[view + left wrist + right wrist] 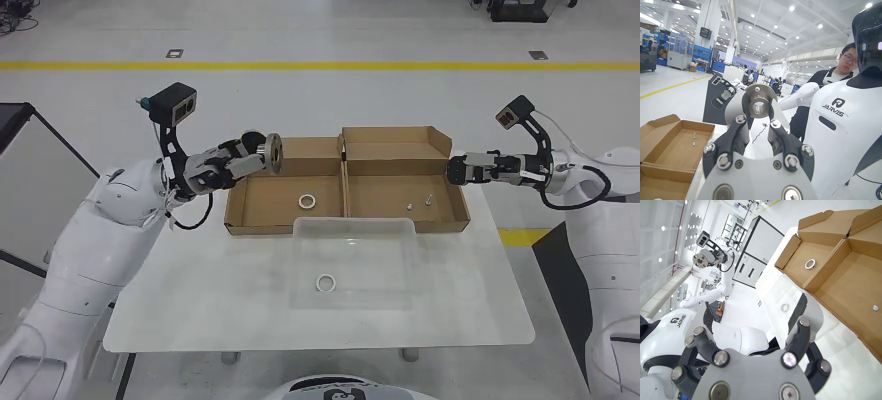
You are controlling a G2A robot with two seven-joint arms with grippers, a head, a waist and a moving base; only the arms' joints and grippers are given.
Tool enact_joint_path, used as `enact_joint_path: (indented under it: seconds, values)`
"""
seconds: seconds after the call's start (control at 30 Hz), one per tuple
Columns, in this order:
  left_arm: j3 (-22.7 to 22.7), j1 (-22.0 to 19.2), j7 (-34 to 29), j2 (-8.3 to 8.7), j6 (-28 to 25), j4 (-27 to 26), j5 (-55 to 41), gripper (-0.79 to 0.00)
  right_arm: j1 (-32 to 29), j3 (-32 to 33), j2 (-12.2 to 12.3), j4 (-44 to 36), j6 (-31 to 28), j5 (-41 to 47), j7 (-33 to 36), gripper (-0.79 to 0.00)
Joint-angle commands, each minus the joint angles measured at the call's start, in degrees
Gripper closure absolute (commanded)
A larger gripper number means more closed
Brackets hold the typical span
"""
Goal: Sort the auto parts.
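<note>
left gripper (758, 108) is clamped on the flanged hub (759, 106) above the left box (262, 208) rim; right gripper (755, 307) gapes empty.

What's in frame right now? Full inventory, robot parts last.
Open cardboard boxes: 2, brown, side by side on the table; left box, right box.
Metal rings: 2, silver; one in the left box, one in the tray.
Small metal bolts: 2, silver, in the right box.
Clear plastic tray: 1, transparent, in front of the boxes.
Flanged metal hub: 1, grey, held in the air by the left box's far outer corner.
Table: 1, white.
Left gripper: black fingers, shut on the hub.
Right gripper: black fingers, open, empty, at the right box's outer edge.
</note>
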Motion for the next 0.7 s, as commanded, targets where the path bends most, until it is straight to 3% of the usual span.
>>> enact_joint_path:
  seconds: [0.0, 0.3, 0.67]
  values:
    - [-0.1, 1.0, 1.6, -0.12, 0.2, -1.4, -1.2, 0.000, 0.0, 0.0, 0.0, 0.0, 0.0, 0.0, 0.0, -0.785]
    - [-2.6, 5.3, -0.2, -0.68, -0.3, -6.7, -15.2, 0.000, 0.0, 0.0, 0.0, 0.0, 0.0, 0.0, 0.0, -0.785]
    - [-8.6, 11.0, -0.3, -3.73, -0.3, -11.0, -28.8, 0.000, 0.0, 0.0, 0.0, 0.0, 0.0, 0.0, 0.0, -0.785]
